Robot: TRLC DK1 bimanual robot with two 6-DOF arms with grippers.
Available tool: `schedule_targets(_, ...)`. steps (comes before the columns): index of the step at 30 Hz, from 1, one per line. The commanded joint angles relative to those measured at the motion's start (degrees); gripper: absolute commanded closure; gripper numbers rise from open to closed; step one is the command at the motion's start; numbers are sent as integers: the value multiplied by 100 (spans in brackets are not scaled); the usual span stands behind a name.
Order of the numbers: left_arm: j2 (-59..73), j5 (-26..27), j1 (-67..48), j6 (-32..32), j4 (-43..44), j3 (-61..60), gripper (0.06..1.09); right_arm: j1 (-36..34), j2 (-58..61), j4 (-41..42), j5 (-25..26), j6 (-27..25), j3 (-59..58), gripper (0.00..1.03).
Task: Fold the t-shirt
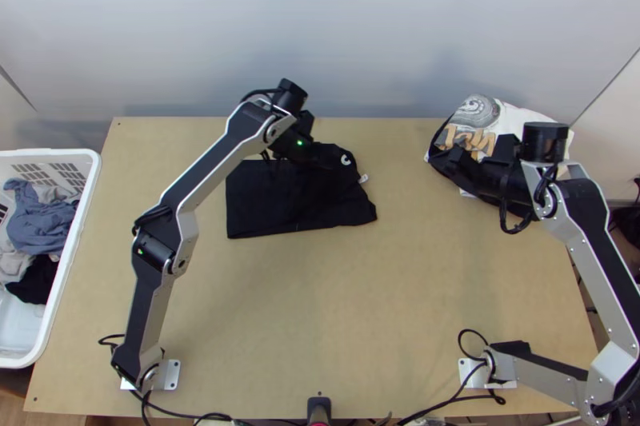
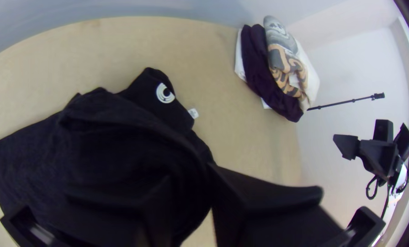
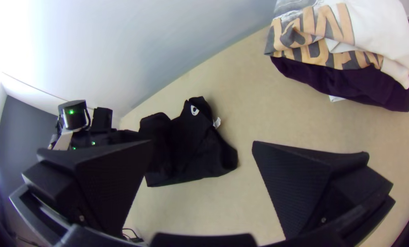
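Black, matte cloth, likely light and limp: we judge that the t-shirt [image 1: 260, 202] will drape and crease at a touch, with no fear of breakage and little slip between wide fingers. Reckoning by the top view with twelve at the far edge, it lies on the table [image 1: 336, 322] toward eleven o'clock. Its nine o'clock end is flat and squared off; from twelve round to three it is bunched.

Our left gripper [image 2: 209, 167], at the cloth's twelve-to-one side, has its fingers brought together on a raised fold, as we read it. Our right gripper [image 3: 202, 142] is spread wide and empty, over at about one o'clock on the table, beside the pile of folded clothes [image 1: 490, 126].

For a second hold we would choose the loose corner [image 1: 370, 216] at four o'clock, pinching every layer; take too few and the lower ones may stay behind and rumple.

The top view gives us the whole outline and the white basket [image 1: 84, 226] at nine o'clock. The left wrist view adds the fold rising over the flat cloth, with the white print [image 2: 165, 93] beyond. The right wrist view adds the empty gap between our open fingertips and the small label [image 3: 217, 122] standing out.
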Motion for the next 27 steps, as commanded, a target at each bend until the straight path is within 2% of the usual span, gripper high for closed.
schedule_targets(1,-133,85,-268,-394,419,7,10,224,121,132,159,-207,-291,4)
schedule_targets(8,-537,586,-119,-1167,1421,7,10,576,262,440,370,-374,-660,4)
schedule_targets(13,-687,700,207,-1132,1535,-28,10,611,464,580,396,-409,-713,4)
schedule_targets(16,-660,700,470,-587,1017,-90,10,646,684,598,432,-426,-687,4)
schedule_targets(19,-484,568,734,-165,76,-90,10,725,824,598,449,-339,-546,4)
schedule_targets(21,-282,67,866,-33,-601,-55,10,734,974,466,449,-13,-388,4)
schedule_targets(25,-142,14,1042,327,-1444,-169,11,831,1229,62,458,593,60,4)
schedule_targets(26,-159,-3,1068,424,-1515,-230,11,945,1308,71,704,145,175,4)
schedule_targets(27,-186,-47,1086,468,-1550,-292,11,1165,1404,71,1240,-462,298,4)
